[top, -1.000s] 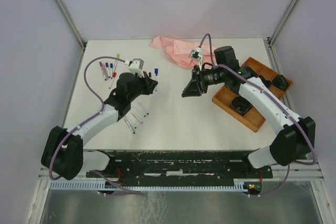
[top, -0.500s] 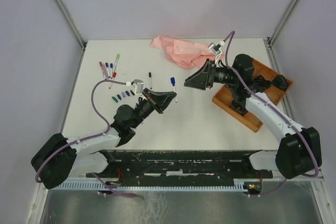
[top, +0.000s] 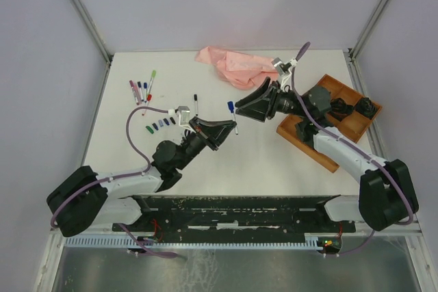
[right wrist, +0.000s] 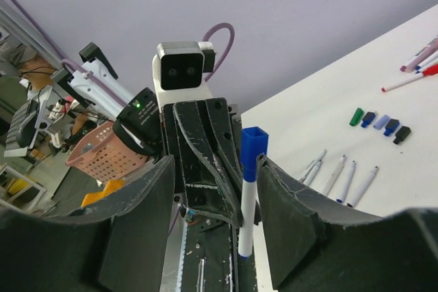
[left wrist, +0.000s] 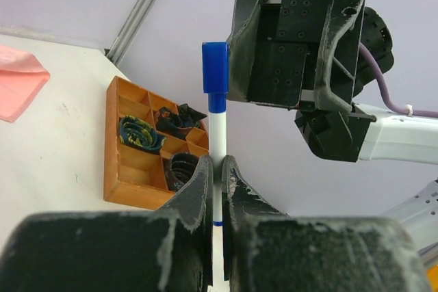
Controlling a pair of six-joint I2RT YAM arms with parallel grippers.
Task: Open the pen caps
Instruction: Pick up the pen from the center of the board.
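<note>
Okay, we see the left gripper (left wrist: 217, 169) clamped on a white pen barrel (left wrist: 217, 131), held upright above the table (top: 260, 158), with its blue cap (left wrist: 215, 66) on top. We note the right gripper (top: 241, 110) spread wide, fingertips just short of that cap, not closed. We see loose caps (top: 159, 125) in a row on the table's left.

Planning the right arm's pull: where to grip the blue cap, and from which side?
Grip the blue cap on its wider upper section, clear above where the left end effector clamps the white barrel. Bring the open right end effector in from the cap end, straddling it, then pull along the barrel.
</note>
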